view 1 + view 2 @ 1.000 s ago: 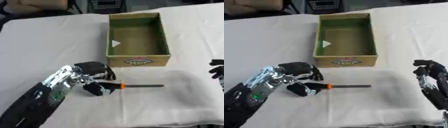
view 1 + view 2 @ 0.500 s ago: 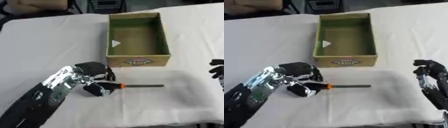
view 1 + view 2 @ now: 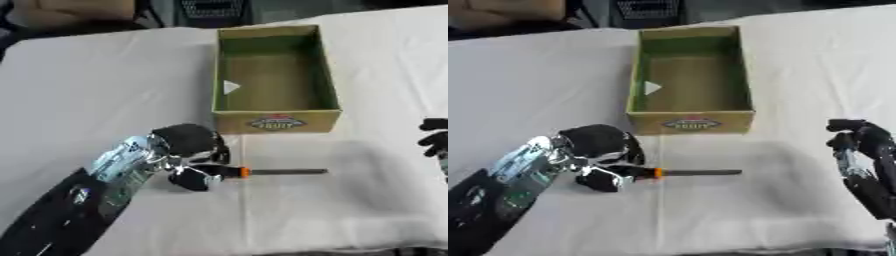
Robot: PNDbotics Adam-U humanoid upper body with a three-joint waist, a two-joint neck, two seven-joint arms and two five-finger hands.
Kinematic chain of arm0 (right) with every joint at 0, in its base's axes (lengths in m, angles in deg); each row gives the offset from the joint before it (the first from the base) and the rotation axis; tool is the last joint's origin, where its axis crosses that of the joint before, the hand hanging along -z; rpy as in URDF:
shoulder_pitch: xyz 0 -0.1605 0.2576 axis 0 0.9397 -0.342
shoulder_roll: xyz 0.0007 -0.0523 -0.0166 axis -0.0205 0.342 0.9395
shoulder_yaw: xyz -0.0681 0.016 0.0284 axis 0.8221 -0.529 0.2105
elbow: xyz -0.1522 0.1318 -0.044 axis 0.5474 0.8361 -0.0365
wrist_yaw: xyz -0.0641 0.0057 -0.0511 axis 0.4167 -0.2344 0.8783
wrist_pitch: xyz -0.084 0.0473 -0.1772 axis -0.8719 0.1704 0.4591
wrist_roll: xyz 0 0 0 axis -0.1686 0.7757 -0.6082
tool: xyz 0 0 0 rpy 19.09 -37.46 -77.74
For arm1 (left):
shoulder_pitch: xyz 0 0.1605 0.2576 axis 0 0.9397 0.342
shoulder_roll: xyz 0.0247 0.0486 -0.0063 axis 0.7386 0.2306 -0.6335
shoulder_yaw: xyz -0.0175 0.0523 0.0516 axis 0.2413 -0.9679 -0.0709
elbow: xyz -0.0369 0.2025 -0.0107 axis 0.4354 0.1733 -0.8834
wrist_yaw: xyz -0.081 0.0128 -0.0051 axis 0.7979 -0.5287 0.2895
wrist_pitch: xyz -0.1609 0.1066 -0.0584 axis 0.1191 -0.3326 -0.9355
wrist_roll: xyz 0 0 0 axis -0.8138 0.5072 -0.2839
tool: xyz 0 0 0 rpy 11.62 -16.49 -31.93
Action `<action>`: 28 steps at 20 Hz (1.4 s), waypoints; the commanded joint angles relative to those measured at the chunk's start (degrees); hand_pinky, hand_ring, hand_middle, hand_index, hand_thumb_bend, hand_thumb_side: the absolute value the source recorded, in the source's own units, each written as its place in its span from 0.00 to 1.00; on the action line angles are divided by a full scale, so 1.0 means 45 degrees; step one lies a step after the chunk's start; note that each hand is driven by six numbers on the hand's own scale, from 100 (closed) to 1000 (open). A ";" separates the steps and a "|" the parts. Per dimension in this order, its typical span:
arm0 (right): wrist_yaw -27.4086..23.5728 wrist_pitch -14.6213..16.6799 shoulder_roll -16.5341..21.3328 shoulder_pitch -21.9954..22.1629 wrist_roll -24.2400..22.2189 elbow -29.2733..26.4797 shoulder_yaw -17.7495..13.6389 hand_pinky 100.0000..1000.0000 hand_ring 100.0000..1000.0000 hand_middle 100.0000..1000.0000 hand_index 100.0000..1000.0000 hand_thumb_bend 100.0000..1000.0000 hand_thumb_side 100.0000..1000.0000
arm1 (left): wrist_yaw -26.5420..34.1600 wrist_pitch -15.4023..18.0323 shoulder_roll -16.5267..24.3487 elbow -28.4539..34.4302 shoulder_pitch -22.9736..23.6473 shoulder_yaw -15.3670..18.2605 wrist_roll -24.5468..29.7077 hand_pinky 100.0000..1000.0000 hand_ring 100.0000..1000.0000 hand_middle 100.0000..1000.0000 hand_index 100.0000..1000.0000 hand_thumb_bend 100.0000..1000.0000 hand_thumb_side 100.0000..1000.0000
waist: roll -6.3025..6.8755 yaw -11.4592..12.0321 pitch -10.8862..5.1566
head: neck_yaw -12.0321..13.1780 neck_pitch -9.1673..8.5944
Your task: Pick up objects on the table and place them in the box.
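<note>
White cloth covers the table [image 3: 105, 85], and only a few things lie on it. One tool [image 3: 262, 172] lies flat on the cloth, just in front of the box [image 3: 276, 120]: it has a dark handle, an orange collar and a thin grey shaft that points toward the robot's right. What kind of tool it is cannot be made out.

One box stands behind it, an open cardboard carton with a green inside and a printed label on its near wall. It looks roughly square. A small white triangle shows on its inner left wall. Apart from that the box looks empty. Its near wall stands between the tool and the box's inside.

Two hands are in view. The left hand [image 3: 188, 150] comes in from the lower left on a black and silver arm. Its fingers are curled down over the handle end of the tool, with the thumb [image 3: 197, 179] beneath, so it grips the handle while the shaft sticks out free to the right. The tool rests on the cloth, not lifted.

The right hand [image 3: 859, 145] rests idle at the right edge, well apart from the tool and the box, fingers relaxed and holding nothing.

Beyond the table's far edge stand some dark, blurred shapes and a brown one.
</note>
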 commanded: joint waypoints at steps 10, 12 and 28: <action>0.0025 -0.0005 0.0213 -0.0172 -0.0018 -0.0200 -0.0010 0.45 0.55 0.64 0.77 0.01 0.76 | 0.1074 -0.0078 0.0164 -0.0449 0.0070 0.0082 0.0454 0.56 0.55 0.57 0.78 0.14 0.58 | -0.0033 -0.0024 -0.0142 | -0.0086 0.0006; 0.0028 -0.0009 0.0210 -0.0176 -0.0007 -0.0200 -0.0023 0.45 0.55 0.64 0.77 0.01 0.76 | 0.1161 -0.0062 0.0196 -0.0450 0.0029 0.0129 0.0618 0.57 0.55 0.57 0.78 0.20 0.58 | -0.0029 -0.0037 -0.0144 | -0.0091 0.0006; 0.0046 -0.0014 0.0185 -0.0208 0.0001 -0.0162 -0.0063 0.45 0.55 0.64 0.77 0.00 0.76 | 0.1287 0.0198 0.0372 -0.0449 -0.0204 0.0205 0.1247 0.57 0.55 0.57 0.78 0.38 0.58 | 0.0000 -0.0127 -0.0117 | -0.0118 0.0006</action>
